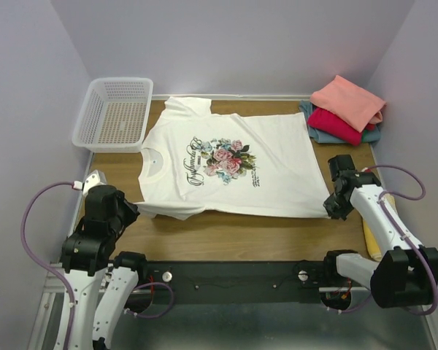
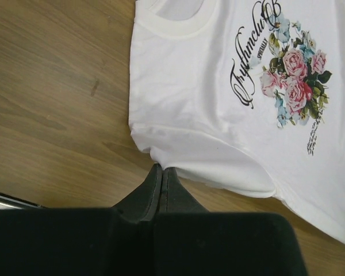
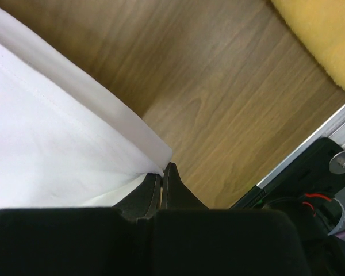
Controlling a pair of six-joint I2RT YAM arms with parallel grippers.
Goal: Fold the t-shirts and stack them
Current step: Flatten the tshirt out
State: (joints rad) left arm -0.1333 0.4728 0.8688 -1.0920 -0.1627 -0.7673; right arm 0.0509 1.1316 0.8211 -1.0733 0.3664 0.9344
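Table [image 1: 233, 233]: wood-grain top, lying under the white t-shirt [image 1: 277, 157] and showing bare on all sides of it
white t-shirt: spread flat and print side up, with pink roses and black script on the chest; collar toward the left arm, hem toward the right arm; one sleeve points to the far edge, the other lies at the near-left corner
basket [image 1: 84, 127]: white plastic mesh, standing just beyond the far sleeve of the white t-shirt, on its collar side
folded stack [image 1: 343, 117]: at the far hem corner of the white t-shirt; salmon-pink shirt [image 1: 347, 100] on top, crimson shirt [image 1: 334, 124] under it, grey-blue shirt [image 1: 323, 135] at the bottom
yellow cloth [image 3: 322, 34]: soft, off the hem side of the white t-shirt and apart from it, beside the right arm
left gripper [image 2: 161, 172]: fingers pressed together with no gap, tips touching the edge of the near sleeve of the white t-shirt; cannot tell whether any cloth is nipped
right gripper [image 3: 162, 171]: fingers closed tight, tips at the near hem corner of the white t-shirt, the folded hem ending right at them; cannot tell whether cloth is caught between
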